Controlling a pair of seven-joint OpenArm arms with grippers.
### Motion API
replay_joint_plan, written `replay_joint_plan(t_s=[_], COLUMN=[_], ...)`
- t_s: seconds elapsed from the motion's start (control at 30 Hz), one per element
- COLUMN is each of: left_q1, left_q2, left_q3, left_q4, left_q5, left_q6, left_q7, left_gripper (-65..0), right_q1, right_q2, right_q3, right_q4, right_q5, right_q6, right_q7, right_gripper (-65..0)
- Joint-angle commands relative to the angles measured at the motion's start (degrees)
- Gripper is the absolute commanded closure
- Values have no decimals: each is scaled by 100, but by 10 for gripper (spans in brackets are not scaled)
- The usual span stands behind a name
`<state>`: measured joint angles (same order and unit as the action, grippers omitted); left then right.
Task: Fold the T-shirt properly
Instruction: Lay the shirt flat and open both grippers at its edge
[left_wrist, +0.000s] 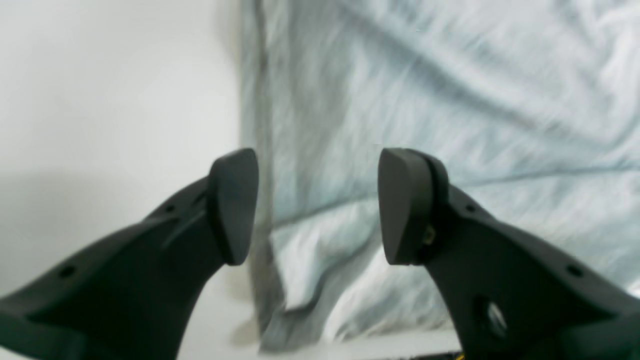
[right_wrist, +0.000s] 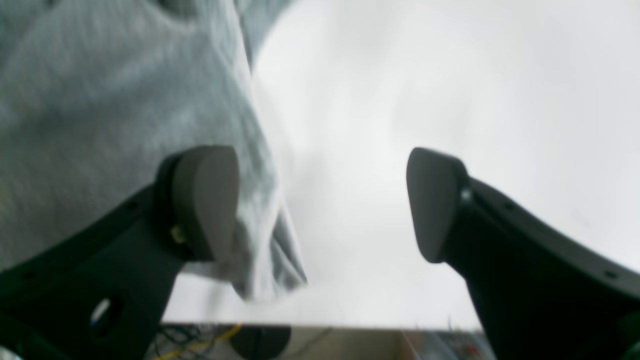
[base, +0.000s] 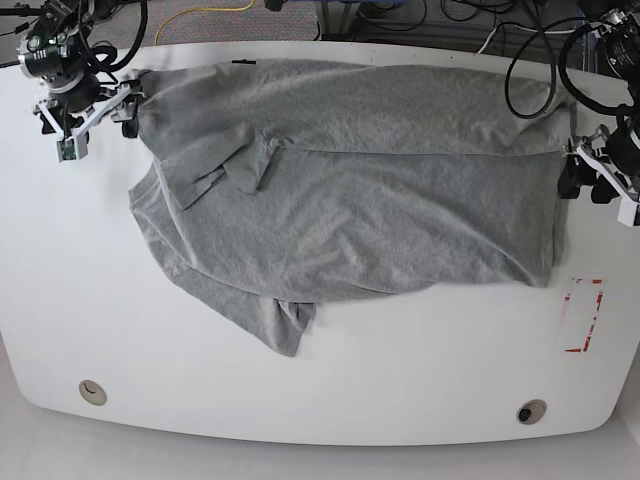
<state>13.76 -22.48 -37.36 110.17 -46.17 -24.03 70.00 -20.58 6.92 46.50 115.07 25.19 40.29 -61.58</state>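
Observation:
The grey T-shirt (base: 350, 190) lies spread on the white table (base: 400, 380), its far half folded over lengthwise, with a sleeve (base: 225, 160) turned in at the left. My right gripper (base: 90, 112) hovers at the shirt's far left corner. In the right wrist view that gripper (right_wrist: 320, 202) is open; one finger (right_wrist: 205, 200) is over the cloth edge (right_wrist: 100, 100) and the other is over bare table. My left gripper (base: 587, 178) is at the shirt's right edge. In the left wrist view it (left_wrist: 317, 205) is open, straddling the shirt's hem (left_wrist: 450, 100), gripping nothing.
A red rectangular mark (base: 583, 315) is on the table near the right edge. Two round holes (base: 92, 392) (base: 531, 411) sit near the front edge. Cables (base: 420, 15) run behind the far edge. The lower sleeve (base: 285, 325) sticks out toward the front.

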Motion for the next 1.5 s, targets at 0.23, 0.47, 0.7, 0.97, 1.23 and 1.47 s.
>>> replay_joint_plan(t_s=[0.23, 0.47, 0.7, 0.97, 1.23, 1.47], left_q1=[281, 527, 659, 730, 730, 923], left_q2=[142, 151, 450, 626, 635, 626], left_q3=[427, 787, 831, 1112, 1156, 1165], left_q4=[82, 64, 64, -305, -982, -999], left_q5=[-20, 507, 1246, 1888, 2055, 2046], left_q6=[-10, -10, -10, -10, -10, -10], left_q7=[-85, -94, -103, -103, -191, -402], left_gripper=[-171, -90, -90, -92, -92, -93], right_q1=[181, -56, -65, 31, 23, -285], right_q2=[-230, -397, -661, -652, -406, -116], right_q3=[-171, -382, -391, -391, -364, -356], right_q4=[102, -153, -329, -1269, -1762, -1744], right_q5=[879, 641, -106, -730, -1416, -1425], right_q6=[-29, -29, -29, -29, -29, -29], right_q7=[123, 123, 123, 483, 712, 712], right_gripper=[-309, -63, -103, -111, -111, -111])
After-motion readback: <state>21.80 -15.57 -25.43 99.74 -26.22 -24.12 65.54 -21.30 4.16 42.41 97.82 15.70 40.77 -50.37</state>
